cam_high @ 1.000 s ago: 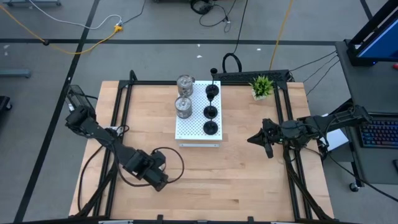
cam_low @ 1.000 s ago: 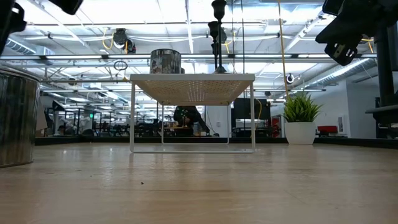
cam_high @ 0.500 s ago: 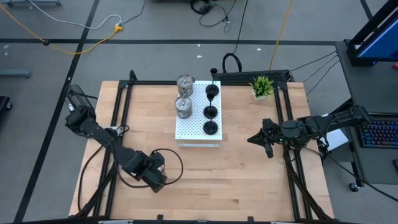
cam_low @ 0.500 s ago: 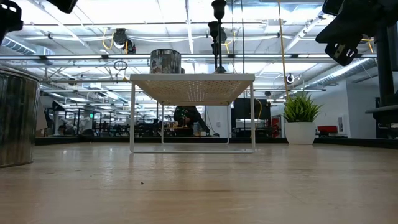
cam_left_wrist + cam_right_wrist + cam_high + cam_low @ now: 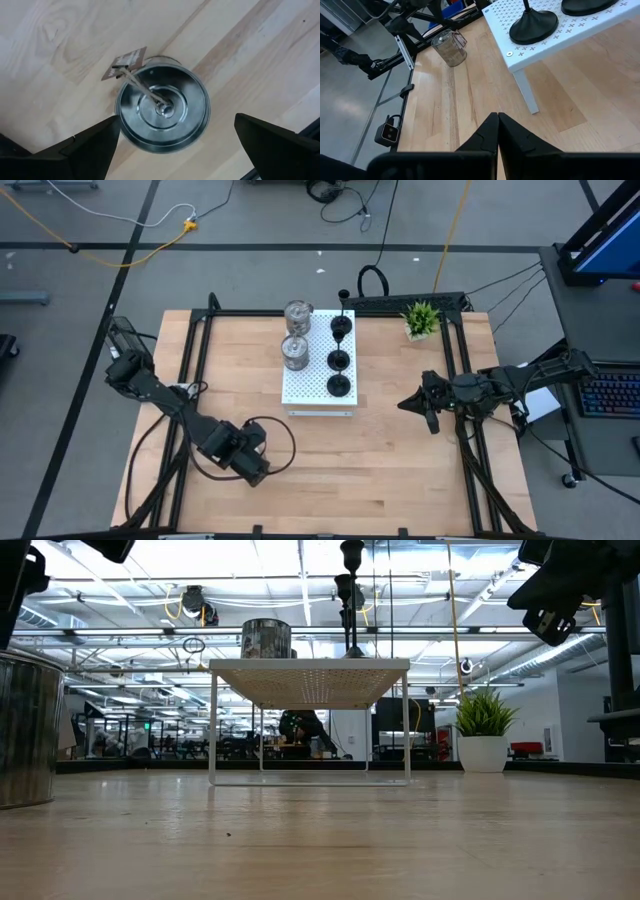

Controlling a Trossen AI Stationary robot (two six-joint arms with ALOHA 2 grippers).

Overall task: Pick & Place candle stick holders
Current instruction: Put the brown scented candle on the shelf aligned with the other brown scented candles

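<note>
In the high view the left gripper (image 5: 252,467) hangs over the lower left part of the wooden table (image 5: 380,470), pointing straight down, and its wrist view shows the two dark fingers (image 5: 92,145) spread wide on either side of a silver candle stick holder (image 5: 163,110) that stands on the bare wood below them, seen from directly above with its round rim, a central pin and a small paper tag on a string; the fingers are released and touch nothing. The same holder appears at the far left edge of the low view (image 5: 25,730), close to the camera, and in the right wrist view it stands in the upper left (image 5: 449,47). The other holders sit on the white perforated board (image 5: 318,387) near the top centre of the table: two silver ones (image 5: 298,313) in a column along its left side, and three black ones (image 5: 339,360) in a column just to their right, with round bases and thin stems. A small green potted plant (image 5: 421,318) stands near the upper right corner of the table. The right gripper (image 5: 430,420) waits over the right side of the table, well apart from the board, and its fingers (image 5: 487,132) are pressed together, clenched on nothing.
</note>
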